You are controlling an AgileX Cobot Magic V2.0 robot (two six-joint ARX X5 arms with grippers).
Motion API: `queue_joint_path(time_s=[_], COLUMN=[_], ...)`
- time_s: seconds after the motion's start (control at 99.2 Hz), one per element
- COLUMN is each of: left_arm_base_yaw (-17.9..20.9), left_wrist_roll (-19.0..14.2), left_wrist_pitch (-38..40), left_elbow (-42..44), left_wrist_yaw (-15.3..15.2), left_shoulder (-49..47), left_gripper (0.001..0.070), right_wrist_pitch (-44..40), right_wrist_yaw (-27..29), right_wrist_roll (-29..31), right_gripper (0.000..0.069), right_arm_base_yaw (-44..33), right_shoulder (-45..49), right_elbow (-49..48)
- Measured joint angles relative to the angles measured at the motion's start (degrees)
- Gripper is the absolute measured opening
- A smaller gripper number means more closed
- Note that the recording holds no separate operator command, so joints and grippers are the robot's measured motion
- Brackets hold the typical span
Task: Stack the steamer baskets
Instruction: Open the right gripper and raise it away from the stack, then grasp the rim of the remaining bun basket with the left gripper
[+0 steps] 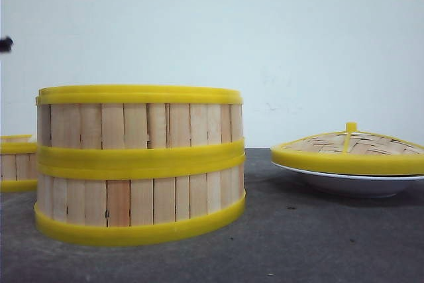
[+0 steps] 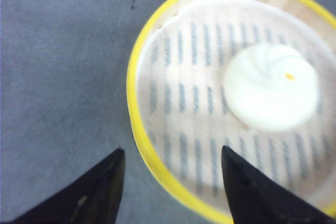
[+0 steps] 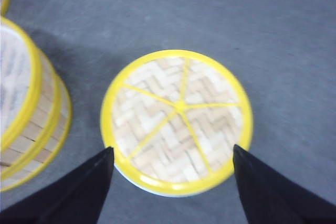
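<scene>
Two steamer baskets [image 1: 139, 164] stand stacked left of centre on the grey table, and they also show at the edge of the right wrist view as the stack [image 3: 26, 114]. Another steamer basket [image 1: 16, 162] peeks in at the far left. In the left wrist view an open-topped basket [image 2: 157, 161] holds a white bun [image 2: 270, 87]. My left gripper [image 2: 172, 149] hangs open above it, one finger outside the yellow rim and one over the slatted floor. My right gripper [image 3: 172, 148] is open above a woven lid [image 3: 178, 114], holding nothing.
The yellow-rimmed woven lid [image 1: 348, 150] rests on a shallow white plate [image 1: 351, 183] at the right. Grey table [image 1: 298, 243] lies between the plate and the stack. A white wall stands behind.
</scene>
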Motion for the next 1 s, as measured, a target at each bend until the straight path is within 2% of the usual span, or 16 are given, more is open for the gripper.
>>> queue_joint_path(time_s=[0.182, 0.363, 0.413, 0.565, 0.666, 0.766, 0.998], left_arm_base_yaw=[0.0, 0.0, 0.1, 0.7, 0.8, 0.8, 1.6], left_wrist_roll=[0.0, 0.0, 0.0, -0.2, -1.2, -1.2, -1.2], left_wrist_pitch=[0.2, 2.2, 2.9, 3.4, 4.2, 4.4, 4.3], left_elbow=[2.6, 2.6, 2.6, 2.8, 3.2, 3.3, 3.5], left_wrist_yaw=[0.0, 0.0, -0.1, -1.0, -0.9, -0.9, -0.3], left_shoulder=[7.8, 11.6, 12.0, 13.0, 13.5, 13.7, 13.7], left_gripper=[0.0347, 0.0341, 0.0308, 0.0124, 0.0060, 0.0035, 0.0032], right_wrist_pitch=[-1.1, -1.5, -1.5, -3.5, -3.6, -3.8, -6.0], right_wrist_yaw=[0.0, 0.0, 0.0, 0.0, 0.0, 0.0, 0.0], right_wrist_roll=[0.3, 1.4, 2.0, 3.4, 3.6, 3.8, 4.5], right_gripper=[0.0442, 0.0442, 0.0442, 0.0442, 0.0442, 0.0442, 0.0442], right_arm_base_yaw=[-4.7, -6.5, -6.6, -6.7, -6.7, -6.7, -6.7], right_shoulder=[-8.7, -15.5, -16.9, -19.0, -19.7, -20.2, -20.3], right_elbow=[-8.3, -14.9, -16.1, -17.8, -17.8, -17.9, -17.8])
